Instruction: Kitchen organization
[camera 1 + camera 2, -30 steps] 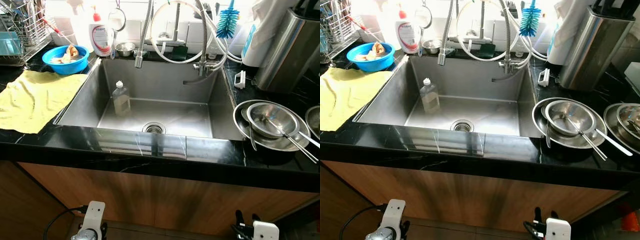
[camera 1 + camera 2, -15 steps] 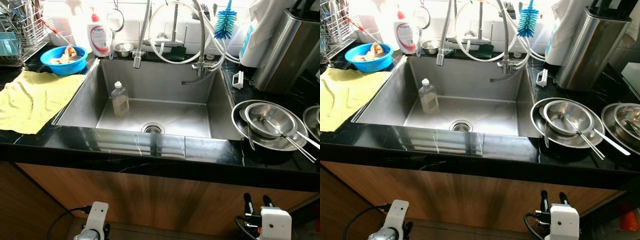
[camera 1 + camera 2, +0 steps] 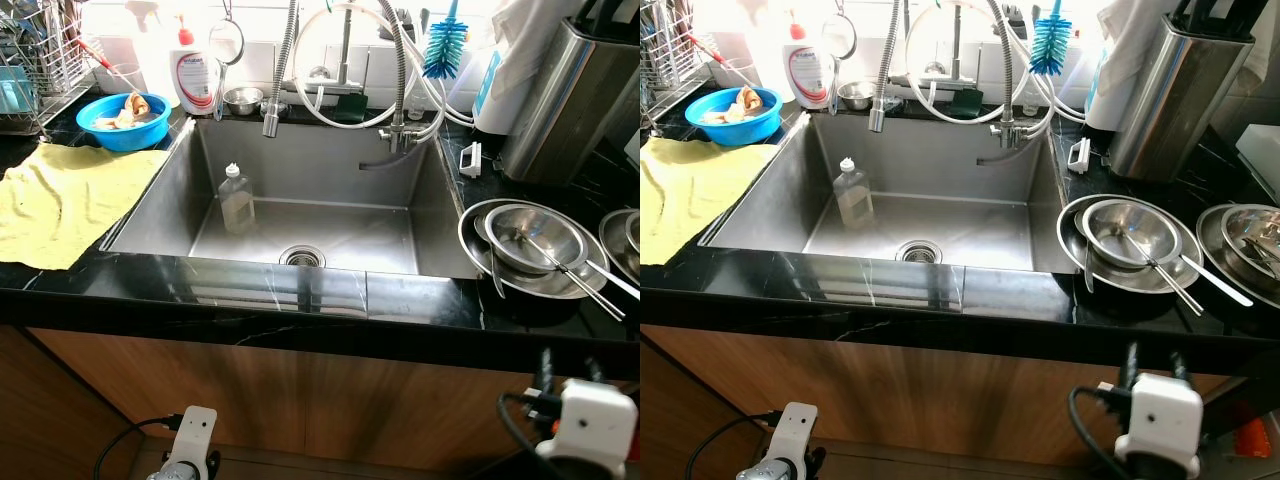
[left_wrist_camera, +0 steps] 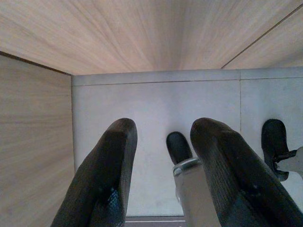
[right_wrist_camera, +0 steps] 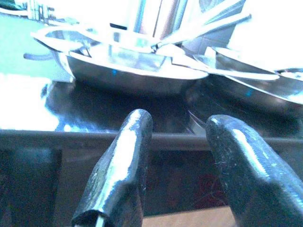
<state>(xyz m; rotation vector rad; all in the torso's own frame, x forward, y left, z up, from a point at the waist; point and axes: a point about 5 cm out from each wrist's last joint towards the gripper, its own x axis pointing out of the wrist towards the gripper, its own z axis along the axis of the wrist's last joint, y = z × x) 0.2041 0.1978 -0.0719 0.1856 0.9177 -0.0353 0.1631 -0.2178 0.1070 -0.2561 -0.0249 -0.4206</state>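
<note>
A stack of steel plates and bowls (image 3: 530, 245) with long spoons (image 3: 565, 272) lies on the black counter right of the steel sink (image 3: 410, 235). More steel bowls (image 3: 1250, 238) sit further right. A clear plastic bottle (image 3: 237, 198) stands in the sink's left half. My right gripper (image 3: 1152, 362) is raised in front of the cabinet, just below the counter edge under the plates. Its fingers (image 5: 125, 161) stand open and hold nothing, level with the counter edge. My left gripper (image 4: 161, 165) hangs low by the cabinet, open over the floor.
A yellow cloth (image 3: 60, 195) covers the left counter, with a blue bowl of scraps (image 3: 125, 118) and a dish rack (image 3: 30, 60) behind it. A detergent bottle (image 3: 197, 75), a small steel bowl (image 3: 243, 99), faucet hoses (image 3: 280, 70), a blue brush (image 3: 443, 50) and a steel knife block (image 3: 565, 100) line the back.
My right arm has risen from lower down to just under the counter edge. The camera has shifted slightly; the left arm stays low.
</note>
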